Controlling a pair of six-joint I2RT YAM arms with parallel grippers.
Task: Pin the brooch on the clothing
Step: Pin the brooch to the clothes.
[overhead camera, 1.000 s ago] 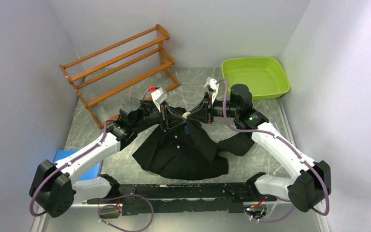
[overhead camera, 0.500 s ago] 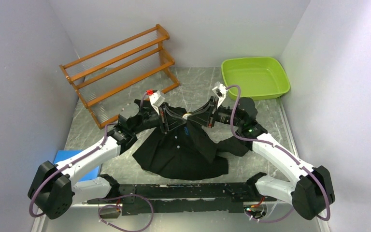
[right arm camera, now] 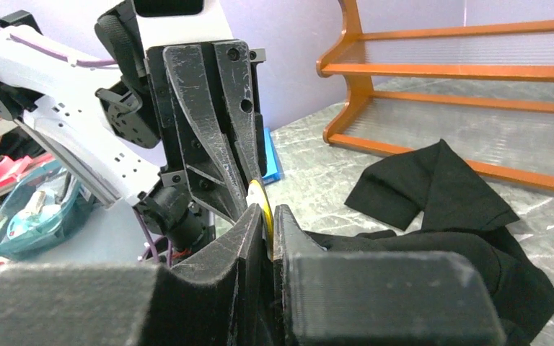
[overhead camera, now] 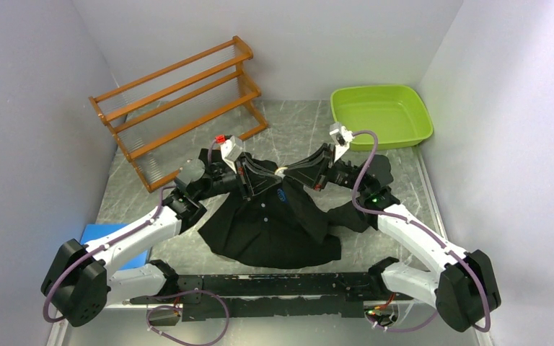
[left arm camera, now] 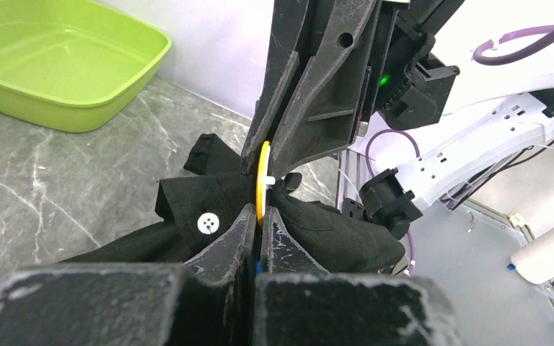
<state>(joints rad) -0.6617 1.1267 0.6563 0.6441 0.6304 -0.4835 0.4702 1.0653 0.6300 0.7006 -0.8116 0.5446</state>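
**A:** From the top camera, where does the brooch lie from each hand?

**B:** The brooch (overhead camera: pixel 280 171) is a pale speck at frame centre, over the collar end of the clothing (overhead camera: pixel 274 227), which is spread on the table (overhead camera: pixel 288 126). The left hand (overhead camera: pixel 268 175) reaches it from the left and the right hand (overhead camera: pixel 292 171) from the right. Their tips meet on it, so neither arm is nearer.

**A:** Containers?

**B:** The green tub (overhead camera: pixel 382 145) at upper right holds nothing.

**A:** And the left wrist view?

**B:** The brooch (left arm camera: pixel 262 180) stands on edge, a thin yellow upright line at centre. The left hand (left arm camera: pixel 260 220) rises from the bottom of the frame, its fingers pressed together on the disc's lower edge. Black cloth bunches on both sides, with a white button (left arm camera: pixel 208 223) just to the left. The right hand (left arm camera: pixel 265 160) comes down from the top, clamped on the upper edge. I cannot tell whether cloth is caught in either pinch.

**A:** Right wrist?

**B:** It is mirrored. The right hand (right arm camera: pixel 268 220) at the bottom grips the brooch (right arm camera: pixel 260 196), and the left hand (right arm camera: pixel 249 189) meets it from above. The clothing (right arm camera: pixel 440 194) trails to the right. A teal bin (right arm camera: pixel 14 223) at lower left holds small items too blurred to name.

**A:** What does the coming move turn on?

**B:** I judge it turns on which face of the disc lies against the cloth. The pin itself is hidden.
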